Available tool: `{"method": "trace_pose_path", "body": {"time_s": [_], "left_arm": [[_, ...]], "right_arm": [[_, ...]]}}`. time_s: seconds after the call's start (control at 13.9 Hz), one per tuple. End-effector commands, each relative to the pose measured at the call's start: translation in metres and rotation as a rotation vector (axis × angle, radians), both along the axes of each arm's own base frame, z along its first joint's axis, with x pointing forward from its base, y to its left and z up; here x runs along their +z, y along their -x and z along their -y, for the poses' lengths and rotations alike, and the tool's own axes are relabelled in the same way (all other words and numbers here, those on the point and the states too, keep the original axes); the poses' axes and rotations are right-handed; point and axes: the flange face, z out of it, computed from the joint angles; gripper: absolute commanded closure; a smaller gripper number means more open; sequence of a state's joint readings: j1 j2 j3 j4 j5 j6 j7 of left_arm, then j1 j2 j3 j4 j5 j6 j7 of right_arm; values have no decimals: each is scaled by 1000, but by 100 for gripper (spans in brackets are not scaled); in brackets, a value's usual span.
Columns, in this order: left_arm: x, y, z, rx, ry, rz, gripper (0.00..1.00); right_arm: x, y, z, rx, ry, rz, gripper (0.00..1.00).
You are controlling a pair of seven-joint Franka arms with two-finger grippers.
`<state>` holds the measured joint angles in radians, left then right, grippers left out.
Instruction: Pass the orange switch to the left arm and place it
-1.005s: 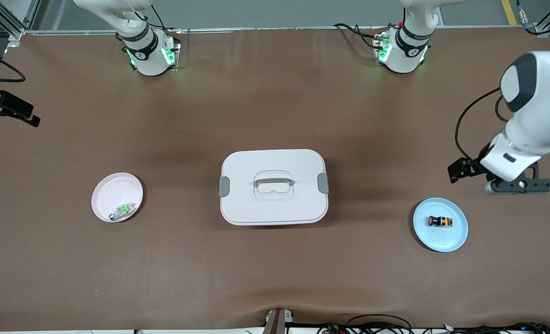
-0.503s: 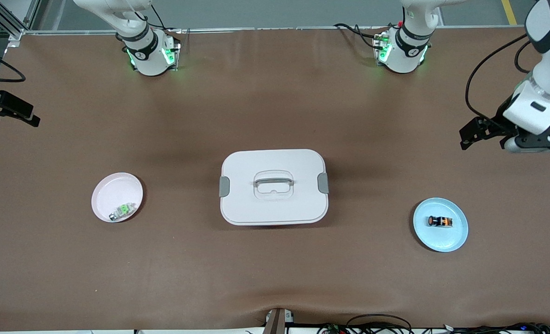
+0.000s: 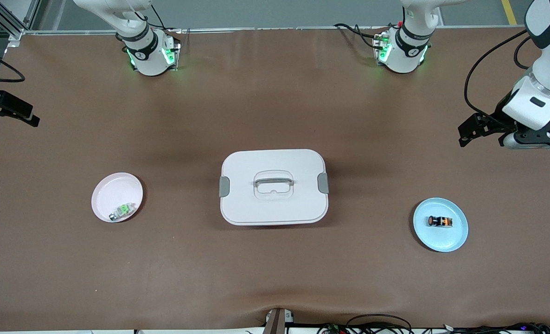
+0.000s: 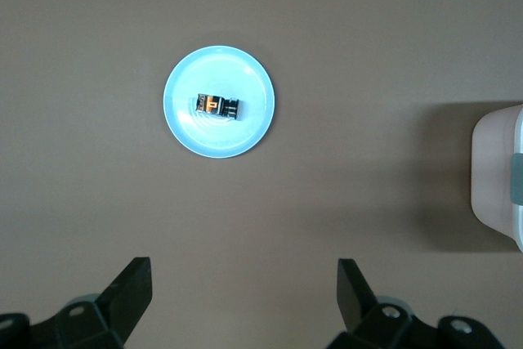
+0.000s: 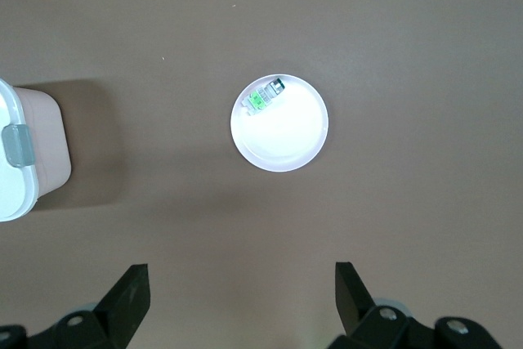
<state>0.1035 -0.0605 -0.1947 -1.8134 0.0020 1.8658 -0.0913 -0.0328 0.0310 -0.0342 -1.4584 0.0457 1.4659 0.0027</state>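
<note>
The orange switch (image 3: 439,221) (image 4: 217,105) lies on its side on a light blue plate (image 3: 456,236) (image 4: 245,132) toward the left arm's end of the table. The white box (image 3: 273,186) stands shut in the middle of the table. My left gripper (image 3: 534,138) (image 4: 243,284) hangs open and empty, high over bare table at that same end, apart from the plate. My right gripper (image 5: 241,284) is open and empty too, high over bare table at the right arm's end. In the front view only a black part of it shows at the picture's edge.
A pale pink plate (image 3: 112,190) (image 5: 286,132) toward the right arm's end holds a small green-and-silver component (image 3: 121,211) (image 5: 261,97). The box's ends show in both wrist views (image 4: 500,177) (image 5: 24,153). Brown table surface (image 3: 275,106) stretches between box and arm bases.
My left arm has lifted and drawn back from beside the blue plate toward its base, then settled. The right arm, the switch and the box have not moved.
</note>
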Motion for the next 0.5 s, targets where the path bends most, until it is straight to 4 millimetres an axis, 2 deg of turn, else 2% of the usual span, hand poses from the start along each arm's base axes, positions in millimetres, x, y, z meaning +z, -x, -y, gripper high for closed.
{"method": "trace_pose_path", "body": {"time_s": [0.0,0.43], "left_arm": [[2,-1,-3,-19,26,2,0],[-2,-2,-1,-22,31,-6,0]], "right_arm": [[5,5,-6,6,-7,1,0],[5,5,-17,31,5,0,0]]}}
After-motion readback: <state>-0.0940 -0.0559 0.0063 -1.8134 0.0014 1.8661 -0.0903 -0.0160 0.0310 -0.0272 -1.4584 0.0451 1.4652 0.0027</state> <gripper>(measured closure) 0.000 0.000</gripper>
